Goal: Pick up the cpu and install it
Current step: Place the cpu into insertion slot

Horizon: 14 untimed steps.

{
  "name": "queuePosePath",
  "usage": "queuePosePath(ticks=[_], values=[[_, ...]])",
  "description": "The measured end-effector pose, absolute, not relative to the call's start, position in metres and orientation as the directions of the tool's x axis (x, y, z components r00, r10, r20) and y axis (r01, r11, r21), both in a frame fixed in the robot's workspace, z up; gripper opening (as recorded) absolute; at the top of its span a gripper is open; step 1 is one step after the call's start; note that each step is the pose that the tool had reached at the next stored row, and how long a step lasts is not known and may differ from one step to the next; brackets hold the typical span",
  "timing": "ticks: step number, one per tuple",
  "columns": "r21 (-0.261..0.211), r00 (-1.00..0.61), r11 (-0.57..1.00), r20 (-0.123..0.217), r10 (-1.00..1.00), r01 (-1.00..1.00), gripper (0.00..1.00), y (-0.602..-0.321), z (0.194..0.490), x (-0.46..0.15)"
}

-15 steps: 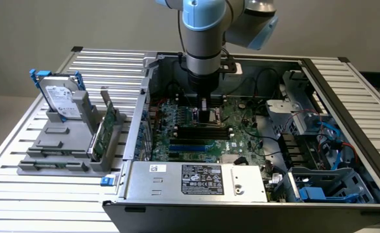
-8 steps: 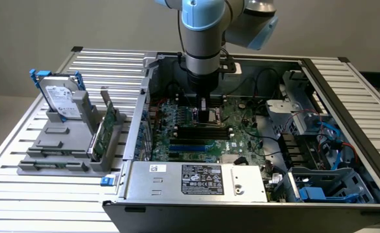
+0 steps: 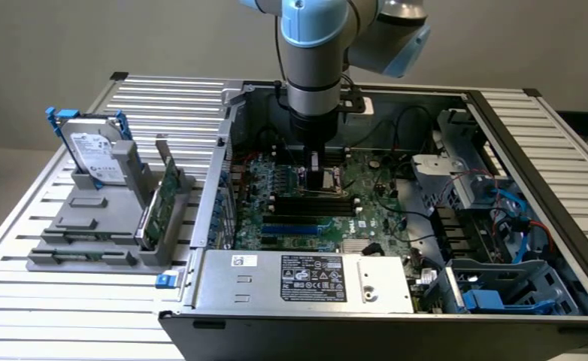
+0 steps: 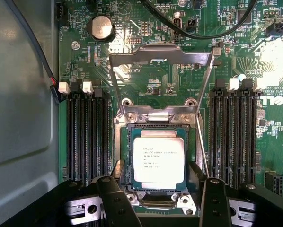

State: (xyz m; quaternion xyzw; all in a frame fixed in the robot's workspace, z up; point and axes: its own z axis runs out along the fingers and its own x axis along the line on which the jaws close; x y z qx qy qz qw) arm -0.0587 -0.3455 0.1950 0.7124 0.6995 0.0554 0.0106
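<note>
In the exterior view, the arm (image 3: pixel 314 45) reaches straight down into the open computer case (image 3: pixel 534 135) on the worktop (image 3: pixel 33 301). Its gripper (image 3: pixel 319 177) is low over the motherboard (image 3: pixel 374 218).

In the wrist view, the cpu (image 4: pixel 158 161) lies flat in its socket (image 4: pixel 122 142), with the load plate (image 4: pixel 160 54) flipped up and away. The gripper (image 4: pixel 156 171) is released, and its jaws stand apart either side of the chip, close to its edges.

The likely risk is a finger (image 4: pixel 114 189) catching the chip's rim and tilting it, which could bend the socket contacts. The thin lever (image 4: pixel 204 142) beside the other finger could also snag.
</note>
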Motion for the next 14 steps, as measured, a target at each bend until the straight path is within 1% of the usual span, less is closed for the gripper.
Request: queuePosePath(ticks=[7,14], values=[[0.091,0.015,-0.021,0.064,0.998,0.996,0.63,-0.3465,0.1963,-0.0587],[0.088,0.016,-0.021,0.064,0.998,0.996,0.63,-0.3474,0.2041,-0.0587]])
